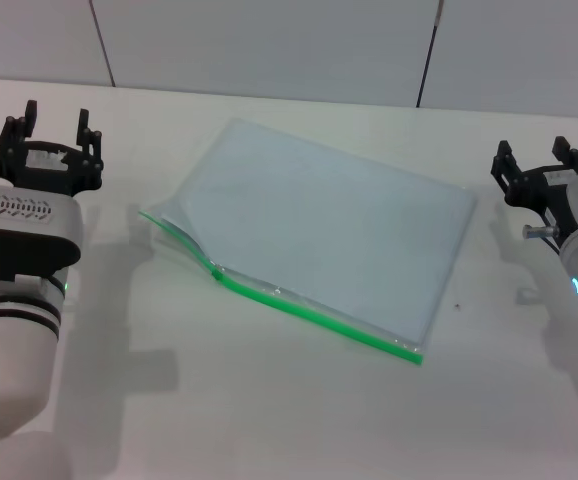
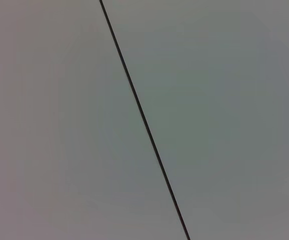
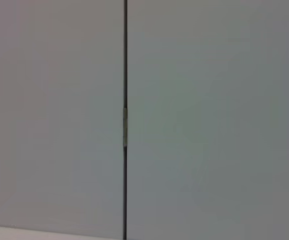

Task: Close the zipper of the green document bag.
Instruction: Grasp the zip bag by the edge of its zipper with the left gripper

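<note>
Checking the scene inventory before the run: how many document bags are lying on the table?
1. The green document bag lies flat mid-table, between the left tool and the right tool, its zipper along the near edge. The wrist views show only wall panels.

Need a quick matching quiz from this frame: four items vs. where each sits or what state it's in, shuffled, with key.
Items:
1. left claw
2. right claw
3. zipper
4. green document bag

Place or state:
A. flat on the table, mid-scene
B. along the bag's near edge, gaping at its left end
C. hovering right of the bag, open
D. hovering left of the bag, open

Pairs: 1-D, 2-C, 3-B, 4-A
</note>
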Controlling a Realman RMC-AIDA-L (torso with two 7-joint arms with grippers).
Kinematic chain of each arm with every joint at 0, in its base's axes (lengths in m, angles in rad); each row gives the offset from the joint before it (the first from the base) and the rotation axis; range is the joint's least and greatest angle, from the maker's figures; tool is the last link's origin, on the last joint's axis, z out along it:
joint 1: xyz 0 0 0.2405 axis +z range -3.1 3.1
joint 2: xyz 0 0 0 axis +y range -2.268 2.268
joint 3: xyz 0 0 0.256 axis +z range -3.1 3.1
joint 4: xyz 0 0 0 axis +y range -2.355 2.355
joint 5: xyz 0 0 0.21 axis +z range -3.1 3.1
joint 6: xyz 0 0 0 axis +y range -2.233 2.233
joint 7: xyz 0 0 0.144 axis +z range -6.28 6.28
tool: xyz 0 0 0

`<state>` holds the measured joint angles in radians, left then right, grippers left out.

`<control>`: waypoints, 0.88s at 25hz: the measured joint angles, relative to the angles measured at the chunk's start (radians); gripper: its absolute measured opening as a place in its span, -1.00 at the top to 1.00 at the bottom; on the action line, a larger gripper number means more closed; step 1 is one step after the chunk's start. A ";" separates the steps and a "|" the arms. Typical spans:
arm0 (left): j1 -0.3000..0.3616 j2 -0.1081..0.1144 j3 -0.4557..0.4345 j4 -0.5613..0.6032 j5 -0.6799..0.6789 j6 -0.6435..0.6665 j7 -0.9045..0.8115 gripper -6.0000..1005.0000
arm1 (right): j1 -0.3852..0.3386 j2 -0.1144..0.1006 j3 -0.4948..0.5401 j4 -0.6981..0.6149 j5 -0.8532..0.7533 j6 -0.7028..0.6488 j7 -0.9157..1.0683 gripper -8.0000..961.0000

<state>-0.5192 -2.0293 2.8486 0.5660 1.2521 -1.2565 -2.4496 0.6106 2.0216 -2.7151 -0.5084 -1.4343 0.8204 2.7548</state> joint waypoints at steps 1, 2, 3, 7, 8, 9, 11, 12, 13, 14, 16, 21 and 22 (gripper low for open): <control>0.000 0.000 0.000 0.000 0.000 0.000 0.001 -0.08 | 0.000 0.000 0.000 0.000 0.000 0.000 0.000 -0.48; -0.001 0.000 0.000 0.000 0.000 0.000 0.003 -0.08 | 0.000 0.000 0.000 0.001 0.000 -0.001 0.000 -0.48; -0.001 0.000 0.000 0.000 0.000 0.000 0.006 -0.08 | 0.000 0.000 0.000 0.001 0.000 -0.001 0.000 -0.48; -0.001 0.000 0.000 0.000 -0.001 -0.001 0.032 -0.08 | 0.000 0.000 0.000 0.005 0.000 -0.001 0.000 -0.49; -0.001 -0.001 0.001 0.000 -0.001 -0.002 0.037 -0.08 | 0.000 0.000 0.000 0.006 0.000 -0.002 0.000 -0.49; -0.001 -0.001 0.002 0.000 0.000 -0.002 0.038 -0.08 | 0.000 0.000 0.000 0.007 0.000 -0.002 0.000 -0.49; -0.001 -0.001 0.004 0.000 0.002 -0.002 0.038 -0.08 | 0.000 0.000 0.000 0.007 0.000 -0.002 0.000 -0.49; -0.002 -0.001 0.005 0.000 0.003 -0.002 0.038 -0.08 | 0.000 0.000 0.000 0.007 0.000 -0.002 0.000 -0.49; -0.002 -0.002 0.005 -0.001 0.004 -0.002 0.038 -0.08 | 0.000 0.000 0.000 0.007 0.000 -0.002 0.000 -0.49; -0.003 -0.002 0.006 -0.001 0.005 -0.002 0.038 -0.08 | 0.000 0.000 -0.001 0.007 0.000 -0.002 0.000 -0.49; -0.003 -0.002 0.008 -0.001 0.006 -0.002 0.039 -0.08 | 0.001 0.000 -0.003 0.007 0.000 -0.002 0.000 -0.49; -0.003 -0.002 0.008 -0.001 0.007 -0.004 0.041 -0.08 | 0.003 0.000 -0.006 0.007 0.000 -0.005 0.000 -0.49; -0.003 -0.002 0.008 -0.001 0.007 -0.009 0.041 -0.08 | 0.004 0.000 -0.006 0.007 0.000 -0.008 0.000 -0.49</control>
<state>-0.5217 -2.0310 2.8568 0.5654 1.2590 -1.2655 -2.4085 0.6141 2.0217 -2.7211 -0.5016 -1.4343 0.8120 2.7550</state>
